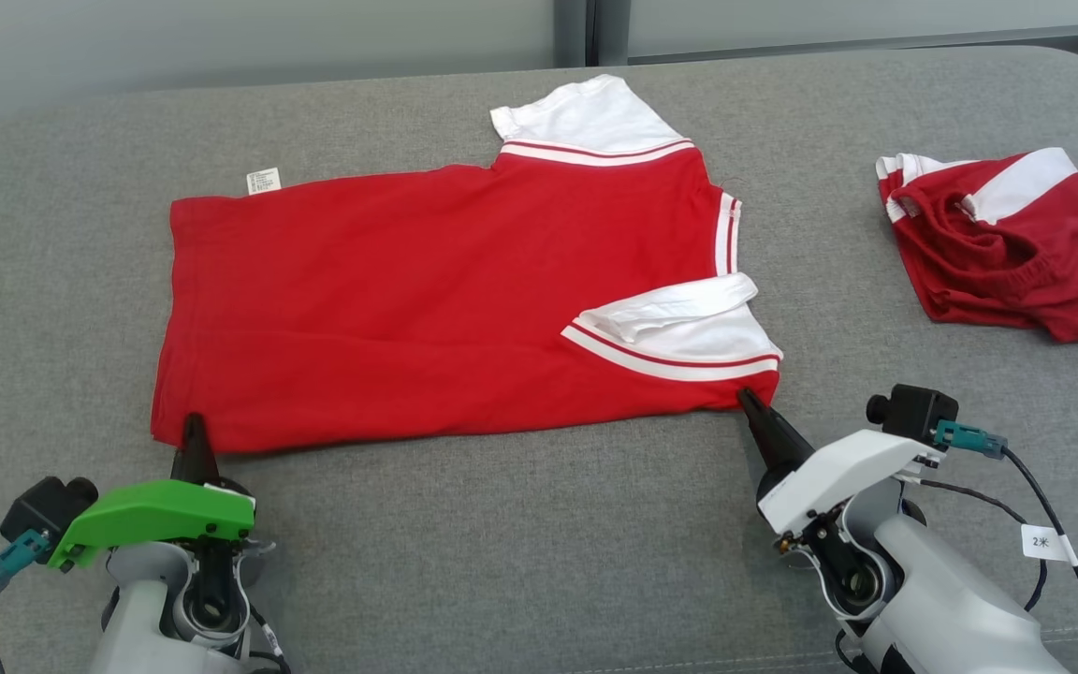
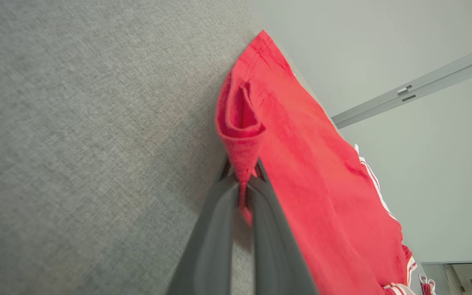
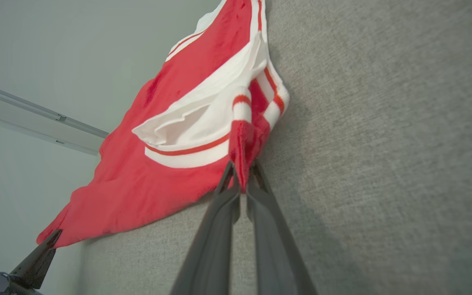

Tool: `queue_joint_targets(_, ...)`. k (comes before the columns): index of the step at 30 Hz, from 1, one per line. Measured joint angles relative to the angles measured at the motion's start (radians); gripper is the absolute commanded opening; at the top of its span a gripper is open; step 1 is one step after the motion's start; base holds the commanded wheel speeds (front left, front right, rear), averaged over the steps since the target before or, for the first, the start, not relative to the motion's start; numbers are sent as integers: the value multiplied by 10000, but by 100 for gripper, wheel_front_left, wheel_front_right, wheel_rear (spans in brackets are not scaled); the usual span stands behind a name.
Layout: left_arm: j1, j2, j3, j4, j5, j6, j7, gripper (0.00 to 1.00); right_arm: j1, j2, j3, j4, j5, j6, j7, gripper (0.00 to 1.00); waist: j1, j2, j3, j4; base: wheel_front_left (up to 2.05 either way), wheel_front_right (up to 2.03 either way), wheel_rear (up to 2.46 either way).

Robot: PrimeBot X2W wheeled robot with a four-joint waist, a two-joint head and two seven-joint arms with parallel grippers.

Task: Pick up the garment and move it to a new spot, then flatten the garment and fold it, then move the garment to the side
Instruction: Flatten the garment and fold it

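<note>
A red short-sleeved shirt with white, red-striped sleeves [image 1: 427, 300] lies spread out and nearly smooth across the middle of the grey fabric-covered counter [image 1: 502, 562], its hem toward the counter's left end and its collar toward the right end. The sleeve on the counter's near side is turned in over the red body. The left claw [image 1: 193, 435] is pressed together on the hem corner nearest the counter's front; its wrist view shows a tuck of red cloth caught between the fingers. The right claw [image 1: 752, 404] is likewise closed, pinching the shirt's shoulder corner on the counter's near side, just below the white sleeve. A second red and white garment [image 1: 997, 253] sits crumpled toward the counter's right end, well apart from the shirt. Judging by this, the flattening looks finished and the fold is only starting: both front corners are gripped but not yet lifted. The folding itself and the final move to the side remain.
</note>
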Motion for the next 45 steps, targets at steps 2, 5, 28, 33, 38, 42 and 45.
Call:
queue_joint_targets(2, 105, 0, -25, -2, -23, 0, -63, 0, -34, -10, -4, -4, 69, 0, -2, 0, 0, 0, -13, -18, 0, 0, 0)
queue_joint_targets(5, 161, 0, -44, -4, -167, 0, -63, 0, -59, -54, 2, -13, 94, 0, -6, 0, 0, 0, -31, -59, 0, 0, 0)
queue_joint_targets(28, 1873, 4, 192, -1340, -222, -245, -161, 0, 1288, -1243, 244, -2454, 477, 2, -272, 0, 0, 0, -961, -632, 0, 0, 0)
queue_joint_targets(33, 2713, 25, 27, -1852, -79, -130, -163, 0, 2079, -1668, 414, -2953, 573, 2, -134, 0, 0, 0, -1228, -816, 0, 0, 0)
queue_joint_targets(38, 3313, 33, -222, -2339, -52, 23, -163, 0, 2945, -1965, 405, -3331, 861, 2, 2, 0, 0, 1, -1311, -857, 0, 0, 0)
queue_joint_targets(42, 3677, 42, -257, -2552, -50, 226, -163, 0, 3180, -2067, 460, -3555, 911, 2, 102, 0, 0, 0, -1313, -840, 0, 0, 0)
queue_joint_targets(45, 3900, 52, -293, -2826, -50, 372, -163, 0, 3253, -2215, 504, -3699, 909, -4, 180, 0, 0, 0, -1316, -805, 0, 0, 0)
